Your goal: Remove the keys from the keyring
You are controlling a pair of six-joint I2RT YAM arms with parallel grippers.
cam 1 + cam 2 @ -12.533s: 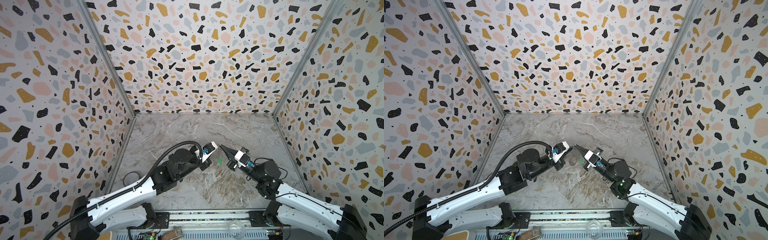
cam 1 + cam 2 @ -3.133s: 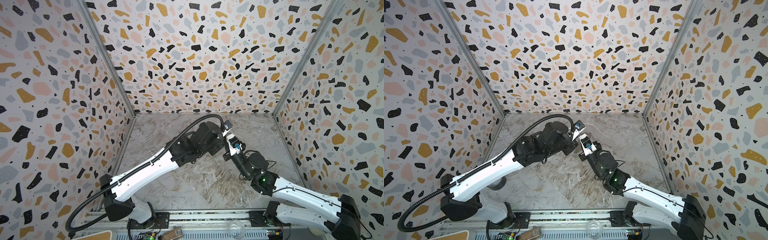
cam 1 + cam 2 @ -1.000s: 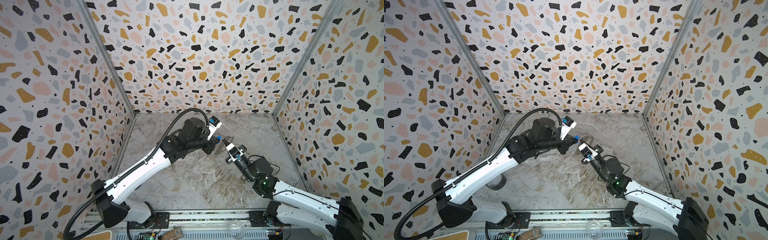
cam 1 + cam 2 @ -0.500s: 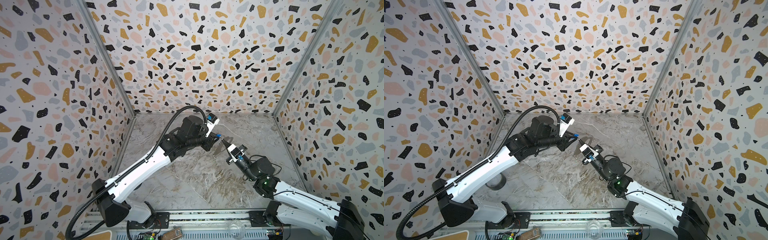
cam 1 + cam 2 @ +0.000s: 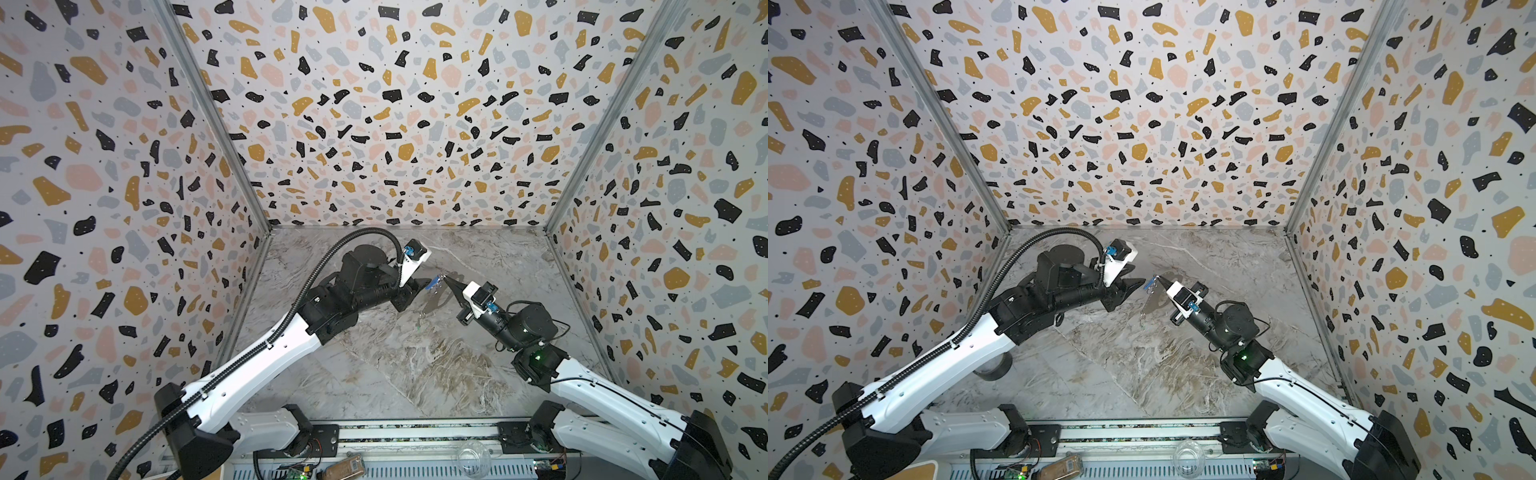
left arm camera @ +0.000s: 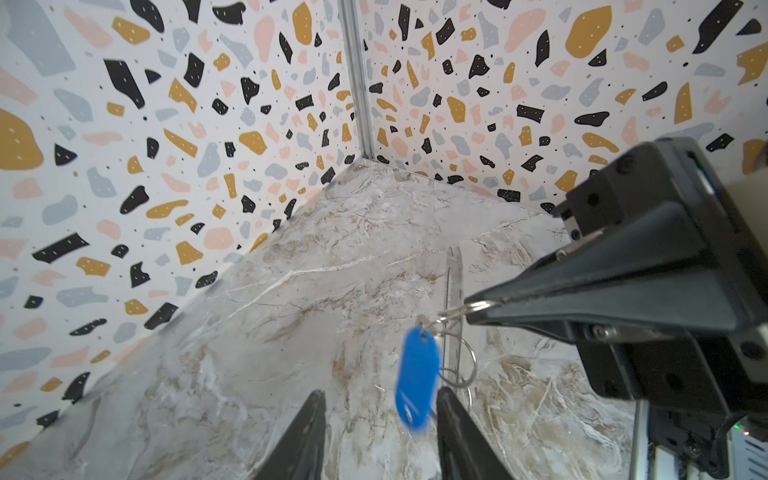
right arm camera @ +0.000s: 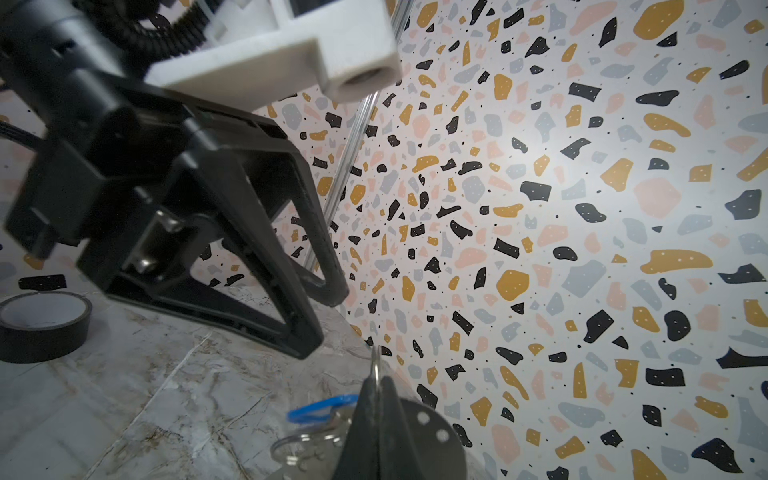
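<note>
Marble desk [image 5: 374, 374], terrazzo walls. Near left: black tape roll [image 5: 992, 365], idle. Mid-desk, raised: your right tool [image 6: 467, 309] pinching metal link of keyring [image 5: 1156, 300], strap hanging below. From that link blue tag [image 6: 415, 374] dangles. Just changed: your left tool [image 6: 378, 399] let go, jaws now spread, tag just beside one finger. Reads as blue key not freed; re-grip needed. Whereabouts of green key: hanging at the bottom, below the tools.

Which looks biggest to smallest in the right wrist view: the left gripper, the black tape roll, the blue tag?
1. left gripper, by far; it is also near the camera.
2. black tape roll, lying farther back on the table.
3. blue tag, edge-on and partly hidden, so its true size is unsure.
</note>
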